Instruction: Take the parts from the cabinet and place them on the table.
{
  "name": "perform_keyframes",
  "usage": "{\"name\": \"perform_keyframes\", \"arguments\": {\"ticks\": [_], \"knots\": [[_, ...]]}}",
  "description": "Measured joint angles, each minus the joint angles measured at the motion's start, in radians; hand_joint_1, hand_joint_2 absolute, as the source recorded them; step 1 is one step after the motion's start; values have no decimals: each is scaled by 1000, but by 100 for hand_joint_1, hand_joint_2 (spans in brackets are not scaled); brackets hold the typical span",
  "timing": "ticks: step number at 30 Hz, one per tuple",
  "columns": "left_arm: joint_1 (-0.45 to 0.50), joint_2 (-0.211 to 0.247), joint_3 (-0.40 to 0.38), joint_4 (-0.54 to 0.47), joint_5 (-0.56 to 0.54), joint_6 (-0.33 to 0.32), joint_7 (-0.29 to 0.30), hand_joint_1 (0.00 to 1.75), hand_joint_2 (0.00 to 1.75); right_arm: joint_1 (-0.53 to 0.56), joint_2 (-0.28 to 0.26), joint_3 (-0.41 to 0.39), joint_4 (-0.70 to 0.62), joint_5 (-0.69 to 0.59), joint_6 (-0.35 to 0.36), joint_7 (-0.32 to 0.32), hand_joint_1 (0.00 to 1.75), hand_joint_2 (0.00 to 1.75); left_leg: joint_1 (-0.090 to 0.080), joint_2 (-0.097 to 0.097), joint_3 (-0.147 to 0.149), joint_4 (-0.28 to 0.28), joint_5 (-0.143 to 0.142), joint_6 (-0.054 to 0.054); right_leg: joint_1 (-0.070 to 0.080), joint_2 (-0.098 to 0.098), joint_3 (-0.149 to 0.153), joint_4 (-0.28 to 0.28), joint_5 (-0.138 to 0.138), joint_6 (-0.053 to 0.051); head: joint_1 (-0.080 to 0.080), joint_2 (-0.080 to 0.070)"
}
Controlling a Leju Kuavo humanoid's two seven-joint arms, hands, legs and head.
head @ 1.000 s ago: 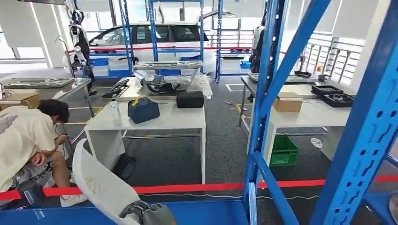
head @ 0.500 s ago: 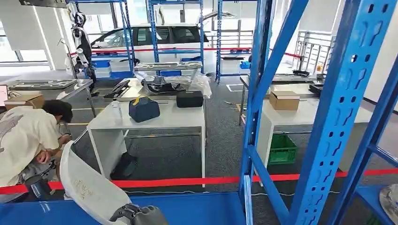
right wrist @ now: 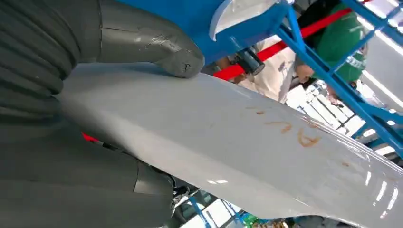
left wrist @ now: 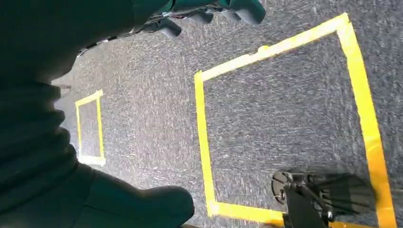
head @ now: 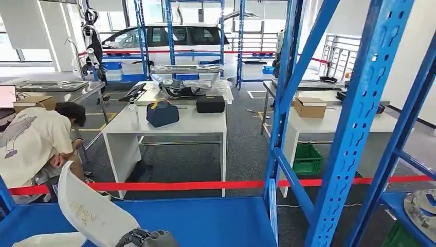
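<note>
The right hand (right wrist: 95, 95) has a firm grip on a long white panel (head: 90, 211): in the right wrist view its thick grey thumb (right wrist: 157, 45) presses on one face of the part while the rest of the hand wraps round behind it. From the head view the panel rises at a slant over the near edge of the blue shelf (head: 205, 221) of the cabinet (head: 360, 118), with faint orange scribbles on its glossy surface. A second white piece (head: 49, 240) lies at the shelf's near left corner. The left hand (left wrist: 209, 12) hangs down over grey carpet marked with yellow tape squares (left wrist: 285, 123); its dark fingers look curled, but they are in shadow at the picture's edge and I cannot tell whether they are closed. Beyond a red barrier tape (head: 169, 186) stands a white table (head: 177, 126) carrying a dark blue bag (head: 162, 113) and a black case (head: 210, 104) toward its far edge. A person in a pale shirt (head: 33, 146) crouches beside the table's left end. A silvery metal part (head: 421, 208) sits on a blue shelf of the neighbouring rack, at the right edge of the picture.
</note>
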Motion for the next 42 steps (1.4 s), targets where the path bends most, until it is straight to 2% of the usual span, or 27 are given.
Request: {"name": "perform_keyframes", "arguments": {"ticks": [3,4,5,7,8,9,10,12,13,14,15,18,19,22,23,24,26,28,29,30,33,34,35,37,39,40,42], "knots": [[1,-1,0,0,-3,0,1,0,175,-4,1,0,5,0,-4,-3,175,175,-1,0,-3,-12,27,-21,0,0,-11,-19,27,-17,1,0],[2,2,0,0,-3,0,1,0,175,-4,1,0,9,0,-6,-5,175,175,4,-3,-12,-4,11,-22,-7,-7,-18,-28,44,-19,1,0],[2,1,0,1,-3,0,2,0,175,-3,5,1,14,0,-13,-5,175,175,3,-1,-28,30,-49,-28,-11,-5,-30,-34,59,-28,-2,0],[1,0,0,1,-3,0,1,0,175,-2,9,1,22,0,-18,-8,175,175,10,-1,-58,165,-164,-43,-13,-6,-58,-34,81,-28,-3,0],[1,0,0,1,-3,0,0,0,175,0,9,1,27,0,-19,-8,175,175,13,0,-68,231,-193,-49,-14,-7,-72,-33,92,-26,-4,0],[1,0,1,1,-3,0,0,0,175,2,9,1,31,0,-19,-8,175,175,16,0,-69,277,-189,-53,-15,-9,-87,-31,104,-24,-4,0],[1,1,1,1,-3,0,0,0,175,4,9,1,35,0,-19,-8,175,175,19,0,-55,288,-154,-58,-17,-11,-104,-27,115,-21,-4,0],[0,1,3,0,-3,0,0,0,175,6,10,1,41,0,-19,-8,175,175,27,0,25,204,-75,-68,-24,-12,-142,-13,133,-9,-4,0],[-1,1,4,-1,-3,0,0,0,175,5,11,1,43,0,-19,-8,175,175,33,0,92,118,-75,-74,-26,-12,-156,-2,141,-2,-5,0],[-4,-2,4,-1,-3,0,0,0,175,6,15,1,43,0,-20,-8,175,175,32,-1,167,22,-123,-79,-23,-12,-168,8,145,5,-6,0],[-5,-2,5,-3,-3,0,0,0,175,4,16,1,43,0,-21,-8,175,175,24,-8,186,-32,-151,-58,-23,-13,-175,16,152,12,-6,0],[-3,-3,6,-2,-3,0,-1,0,175,6,17,2,48,0,-22,-9,175,175,20,-2,151,-17,-127,-22,-25,-13,-179,1,189,32,-3,0],[-1,-3,7,-2,-3,0,0,0,175,8,16,2,51,0,-22,-8,175,175,23,4,140,-19,-114,-7,-29,-11,-185,8,175,37,-5,0],[-2,-2,10,-2,-3,0,0,0,175,8,14,2,55,0,-22,-8,175,175,18,6,101,-18,-76,10,-28,-9,-233,171,-10,45,-2,-1],[-2,-2,10,-2,-3,0,0,0,175,8,14,2,56,0,-22,-9,175,175,15,6,82,-16,-62,11,-26,-8,-248,250,-53,44,-2,-1],[0,-2,10,-2,-3,0,0,0,175,9,14,2,59,0,-22,-9,175,175,12,7,61,-13,-49,11,-23,-7,-252,309,-63,41,-1,0],[1,-2,11,-2,-3,0,0,0,175,10,14,2,63,0,-22,-8,175,175,8,8,25,-5,-27,11,-17,-5,-206,305,-2,30,0,0],[0,-2,11,-2,-3,0,0,0,175,9,15,2,63,0,-22,-8,175,175,3,7,-1,1,-8,9,-5,-4,-77,154,45,8,1,0],[0,-7,11,-2,-3,0,0,0,175,7,17,2,63,0,-22,-9,175,175,5,8,-6,4,0,7,3,-2,-9,55,4,-9,1,0],[-1,-7,11,-3,-3,0,0,0,175,7,20,2,63,0,-23,-10,175,175,2,6,-10,4,9,0,3,-3,27,-16,-19,-12,1,0],[0,-8,11,-2,-3,0,0,0,175,6,20,2,63,0,-24,-10,175,175,10,9,-9,-15,42,-19,11,-1,12,-15,6,-21,3,0],[1,-7,12,-2,-3,0,0,0,175,6,21,2,63,0,-24,-9,175,175,9,8,-15,-14,43,-24,-1,-5,2,-32,29,-28,2,0],[2,-5,13,-2,-3,0,0,0,175,6,22,2,63,0,-24,-9,175,175,10,5,-26,0,4,-30,-1,-7,-7,-36,42,-31,2,0],[1,-5,13,-2,-3,0,0,0,175,5,24,2,63,0,-24,-10,175,175,13,5,-51,110,-127,-43,-2,-7,-39,-36,69,-39,-3,0],[1,-5,13,-2,-3,0,0,0,175,7,24,2,65,0,-24,-8,175,175,15,5,-61,229,-190,-54,-2,-9,-72,-33,94,-37,-3,0],[1,-4,13,-2,-3,0,0,0,175,6,24,2,67,0,-24,-8,175,175,17,5,-54,263,-167,-58,-3,-11,-91,-29,108,-35,-3,0],[1,-3,13,-2,-3,0,0,0,175,7,24,2,68,0,-24,-8,175,175,21,5,-2,234,-80,-62,-5,-11,-136,-16,132,-29,-3,0]]}}
